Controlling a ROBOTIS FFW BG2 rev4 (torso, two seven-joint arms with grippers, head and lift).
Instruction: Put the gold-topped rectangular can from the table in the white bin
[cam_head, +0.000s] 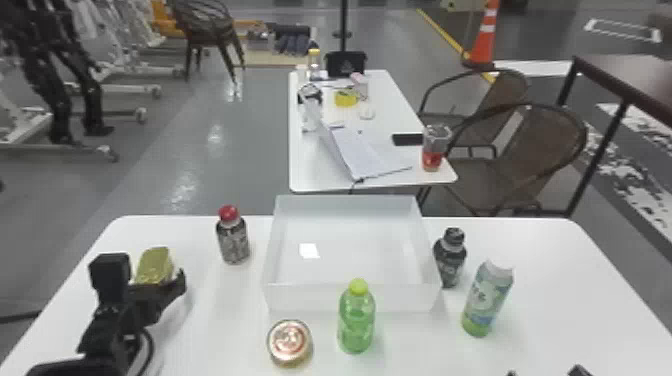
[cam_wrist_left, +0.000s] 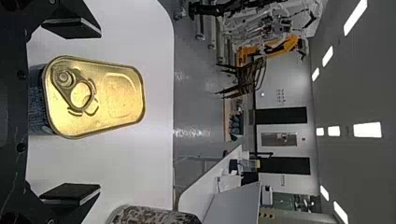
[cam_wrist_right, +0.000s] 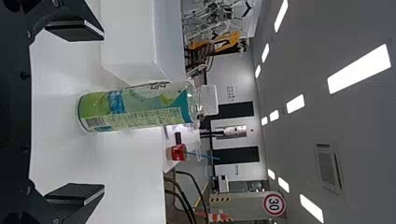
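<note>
The gold-topped can (cam_wrist_left: 98, 100) is sitting on the white surface (cam_head: 200, 325) with its gold side facing up; the left gripper (cam_wrist_left: 100, 111) is wide open, with one finger to each side of the can, and nothing is being squeezed; the right gripper (cam_wrist_right: 103, 112) is hanging wide open too, with a green and blue bottle (cam_wrist_right: 135, 107) standing in front of it.

The job now seems to be getting a good hold; the can is sitting nearer the finger away from the white bin (cam_head: 305, 298), so the left gripper may be needing a tiny slide that way first, or one finger could be bumping the can; then it should be going in deep and low, and closing gently on the two sides, not just on the thin gold edge, as that could be slipping.

The red-capped bottle (cam_head: 233, 242) is standing between the can and the bin; lifting straight up, then going high over the bottle and the bin's side, would be safest.
</note>
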